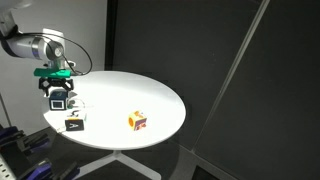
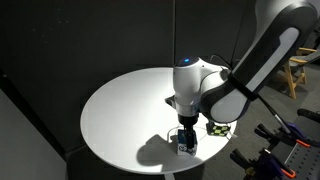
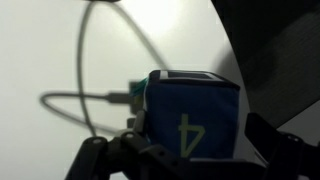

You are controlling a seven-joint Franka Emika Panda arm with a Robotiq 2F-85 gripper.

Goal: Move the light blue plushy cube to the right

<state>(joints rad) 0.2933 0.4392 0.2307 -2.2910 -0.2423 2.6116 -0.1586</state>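
Observation:
The light blue plushy cube (image 3: 190,112) fills the space between my gripper's fingers (image 3: 196,142) in the wrist view. It shows a dark blue face with a green "4" and a pale top edge. In both exterior views the gripper (image 1: 58,90) (image 2: 186,134) points down near the round table's edge, open above the cube (image 1: 58,101) (image 2: 186,146).
The white round table (image 1: 130,90) (image 2: 125,105) also holds a black cube (image 1: 75,120) (image 2: 220,128) close beside the gripper and an orange-yellow-white cube (image 1: 138,121) further along. Dark curtains stand behind. A cable (image 3: 85,70) loops across the wrist view.

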